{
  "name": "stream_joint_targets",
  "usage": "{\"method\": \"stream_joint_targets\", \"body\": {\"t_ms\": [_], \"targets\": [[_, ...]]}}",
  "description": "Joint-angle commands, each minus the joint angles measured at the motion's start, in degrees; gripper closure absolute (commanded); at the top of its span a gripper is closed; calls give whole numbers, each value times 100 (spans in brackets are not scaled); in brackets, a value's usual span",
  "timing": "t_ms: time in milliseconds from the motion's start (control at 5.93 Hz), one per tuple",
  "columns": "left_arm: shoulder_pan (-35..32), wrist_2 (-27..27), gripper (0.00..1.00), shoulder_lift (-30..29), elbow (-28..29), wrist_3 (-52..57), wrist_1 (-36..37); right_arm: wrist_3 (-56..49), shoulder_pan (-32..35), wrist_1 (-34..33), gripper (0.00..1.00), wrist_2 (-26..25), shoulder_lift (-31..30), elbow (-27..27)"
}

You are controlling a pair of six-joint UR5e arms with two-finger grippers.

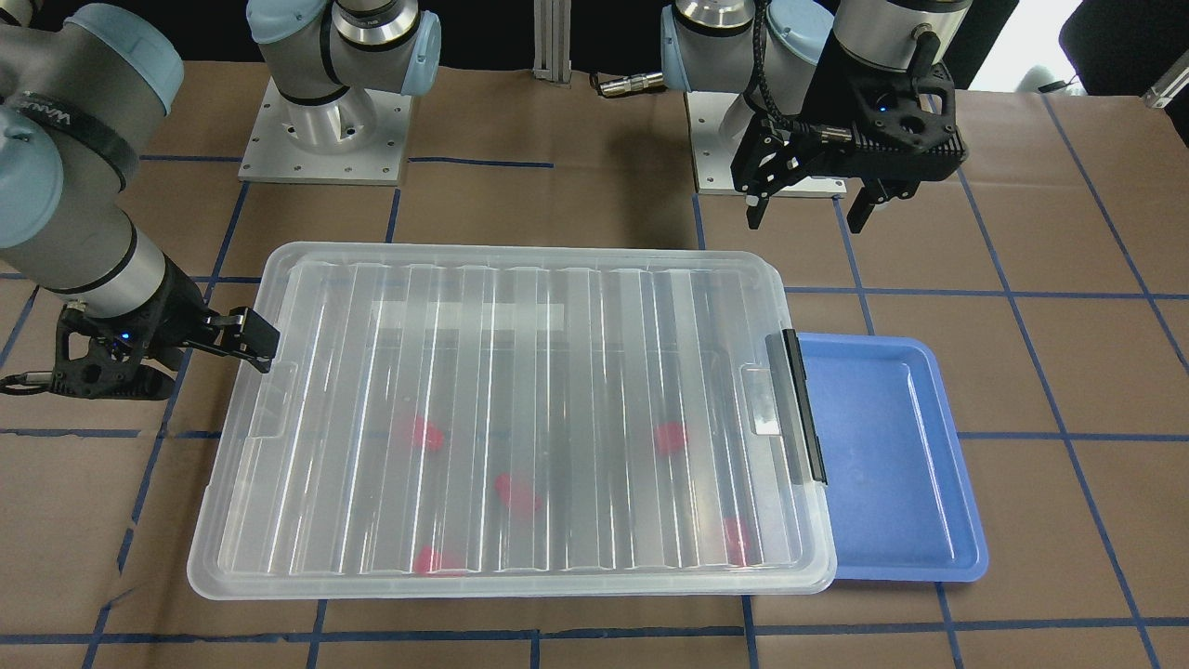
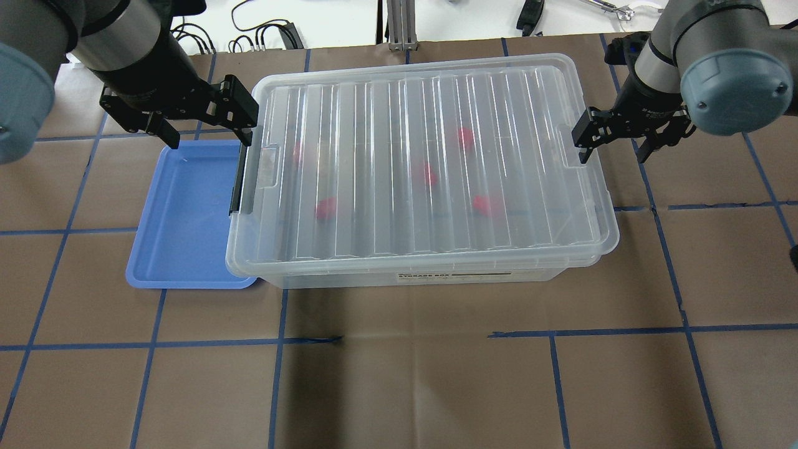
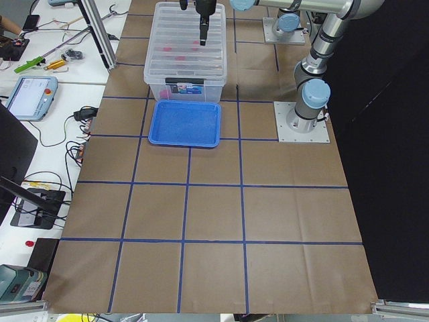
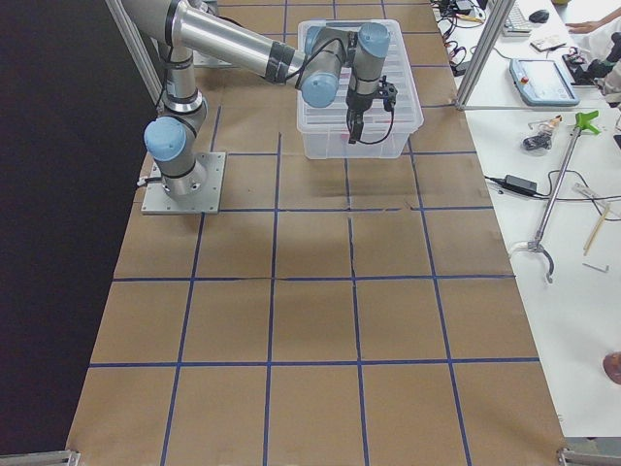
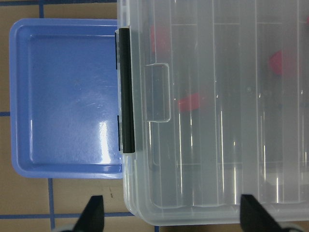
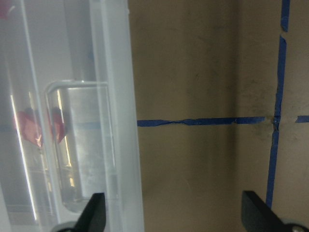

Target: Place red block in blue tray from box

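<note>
box [image 2: 530, 187]: we see it closed, clear, ribbed on top, black latch bar [image 2: 235, 181] at its left end.
red block [image 2: 325, 209]: we count five, scattered inside.
blue tray [image 2: 181, 218]: lies flat against the box's left end.

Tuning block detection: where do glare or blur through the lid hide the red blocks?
Front-facing: white streaks on the ribbed lid of the box smear the red blocks into pink blurs. Overhead: same smearing, fainter streaks. Left wrist: blocks sharpest; bright reflection on the blue tray. Right wrist: one block appears doubled through the lid.
</note>
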Motion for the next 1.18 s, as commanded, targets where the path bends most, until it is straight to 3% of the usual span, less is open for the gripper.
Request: {"method": "stream_joint_targets", "body": {"t_ms": [0, 1012], "targets": [[0, -9, 2, 2, -3, 0, 0, -210, -66, -6, 0, -254, 10, 54], [0, -1, 2, 2, 6, 17, 0, -1536, -1164, -15, 0, -774, -8, 36]]}}
